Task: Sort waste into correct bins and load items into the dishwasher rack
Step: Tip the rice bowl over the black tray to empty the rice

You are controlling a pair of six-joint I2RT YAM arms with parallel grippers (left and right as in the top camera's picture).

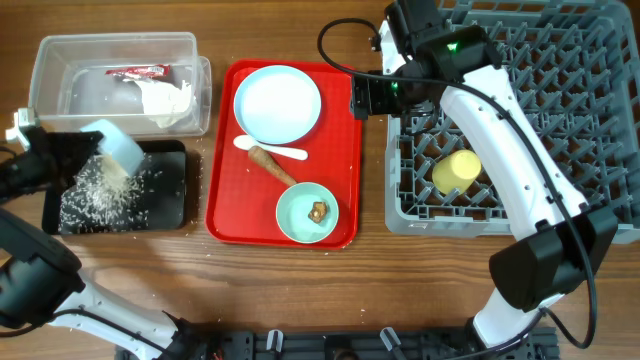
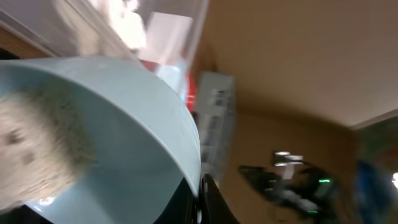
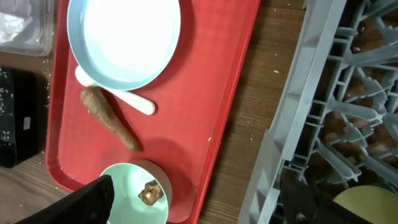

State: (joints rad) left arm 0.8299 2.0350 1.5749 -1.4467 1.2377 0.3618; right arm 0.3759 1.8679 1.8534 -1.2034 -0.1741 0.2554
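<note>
My left gripper [image 1: 97, 151] is shut on the rim of a pale blue bowl [image 1: 118, 145], tilted over the black tray [image 1: 172, 208]. White crumbs [image 1: 105, 190] lie in that tray, and some remain in the bowl [image 2: 124, 137]. The clear tub [image 1: 45, 70] holds the wrapper [image 1: 140, 72] and napkin [image 1: 168, 100]. The red tray [image 1: 335, 150] carries the plate [image 1: 277, 103], spoon [image 1: 285, 152], brown stick [image 1: 272, 165] and a teal bowl [image 1: 300, 218] holding a brown lump [image 3: 150, 191]. My right gripper [image 3: 199, 205] is open and empty above the red tray's right edge.
The grey rack [image 1: 560, 90] fills the right side, with the yellow cup [image 1: 455, 172] lying in its front left part. A strip of bare wood separates the red tray from the rack [image 3: 323, 93]. A few crumbs lie on the table around the black tray.
</note>
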